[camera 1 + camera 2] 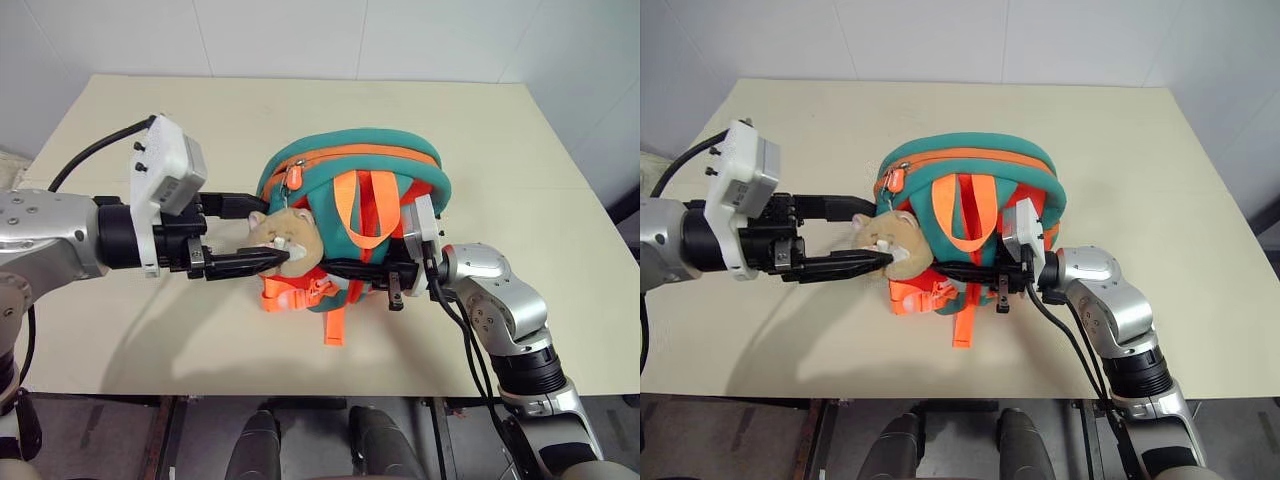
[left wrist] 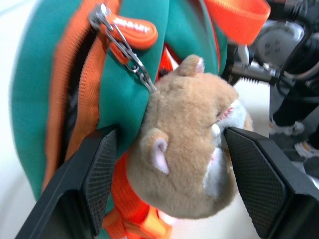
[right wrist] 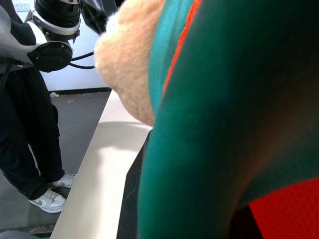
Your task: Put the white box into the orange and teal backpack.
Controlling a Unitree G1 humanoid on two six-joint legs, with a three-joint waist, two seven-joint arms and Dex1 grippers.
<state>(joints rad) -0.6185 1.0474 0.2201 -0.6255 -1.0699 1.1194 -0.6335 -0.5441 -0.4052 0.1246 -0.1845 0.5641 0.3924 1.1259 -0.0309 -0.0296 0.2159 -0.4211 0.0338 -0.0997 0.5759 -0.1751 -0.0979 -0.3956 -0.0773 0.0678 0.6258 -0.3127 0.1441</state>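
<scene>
The orange and teal backpack [image 1: 350, 195] stands upright in the middle of the table, strap side toward me, with a tan plush toy [image 1: 288, 235] hanging from its zip pull [image 1: 293, 177]. My left gripper [image 1: 265, 232] reaches in from the left and is open. Its fingers [image 2: 99, 174] stand on either side of the plush toy's head without pressing it. My right gripper [image 1: 335, 268] comes in from the right, shut on the backpack's teal padding at its near edge. The white box is out of view.
The cream table [image 1: 480, 130] has free room behind and to both sides of the backpack. Orange webbing and buckles [image 1: 300, 295] trail toward the near edge. A person's legs and shoes [image 3: 30, 149] stand on the floor beside the table.
</scene>
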